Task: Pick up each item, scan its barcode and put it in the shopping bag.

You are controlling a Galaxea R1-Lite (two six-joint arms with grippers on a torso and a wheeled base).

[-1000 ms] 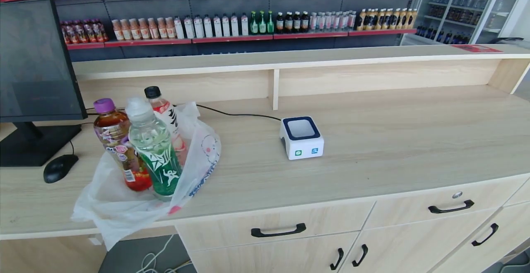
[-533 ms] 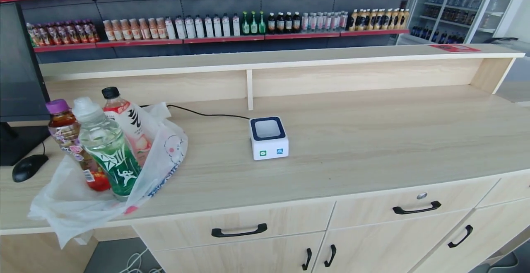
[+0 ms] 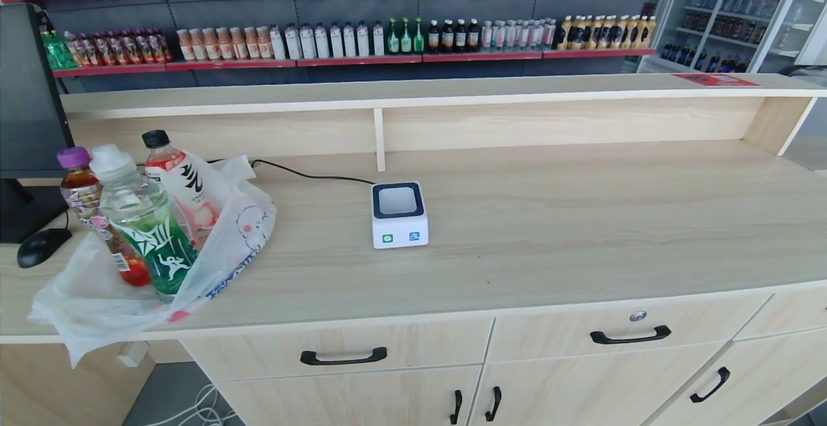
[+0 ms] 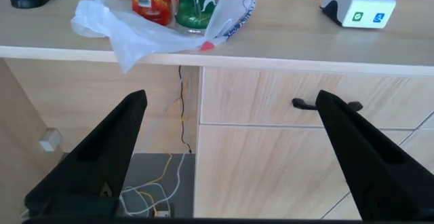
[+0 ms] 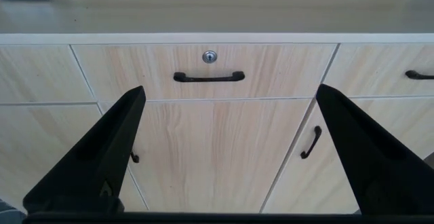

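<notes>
A white plastic shopping bag lies open on the left of the wooden counter. Three bottles stand in it: a green-labelled one, a brown tea bottle with a purple cap, and a peach-labelled one with a black cap. The white barcode scanner sits mid-counter, right of the bag. My left gripper hangs open below the counter's front edge, facing the bag and scanner. My right gripper is open in front of the drawers, with nothing between its fingers.
A monitor and a black mouse stand at the far left. The scanner's cable runs behind the bag. A raised ledge borders the counter's back. Drawers with black handles lie below the front edge.
The whole head picture has slid leftward, so the camera has moved. The bag, bottles and scanner keep their places on the counter.
</notes>
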